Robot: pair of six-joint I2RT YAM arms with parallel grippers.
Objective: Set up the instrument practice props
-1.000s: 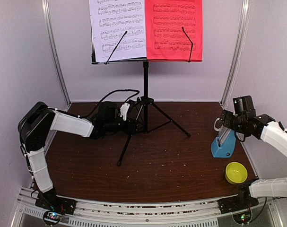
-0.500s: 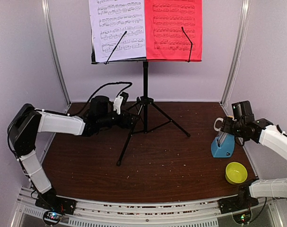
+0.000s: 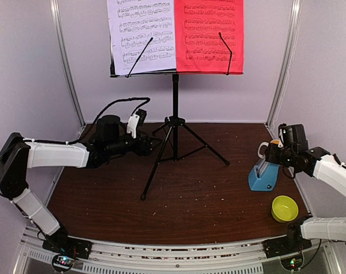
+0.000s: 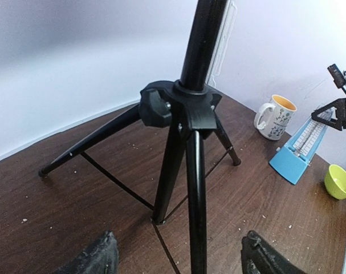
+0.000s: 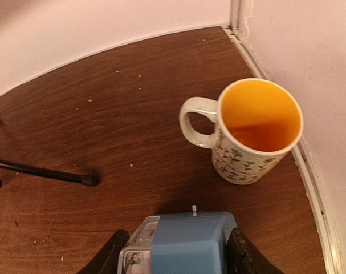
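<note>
While the right gripper [image 5: 177,251] is clamped on the top of the small blue pyramid metronome [image 3: 262,176], one finger pressed to each side of it, the left one isn't holding anything. That metronome sits at the far right of the dark brown wooden table [image 3: 207,194], just in front of a white patterned mug with an orange inside [image 5: 241,165]. A small yellow bowl [image 3: 284,217] is a bit closer to the arm bases, apart from both.

The black metal music stand on tripod legs [image 3: 175,103] stands upright at the back middle, with all three feet spread on the table. Up on its desk, the white music sheet [image 3: 141,34] is on the left and the red music sheet [image 3: 210,34] on the right. They sit side by side with edges meeting, and a thin black wire arm lies across each.

The left gripper [image 4: 181,260] is well above the table right by the tripod with its jaws wide apart. In the wrist view the near leg runs down between the two fingers, and neither finger looks like it touches it.
</note>
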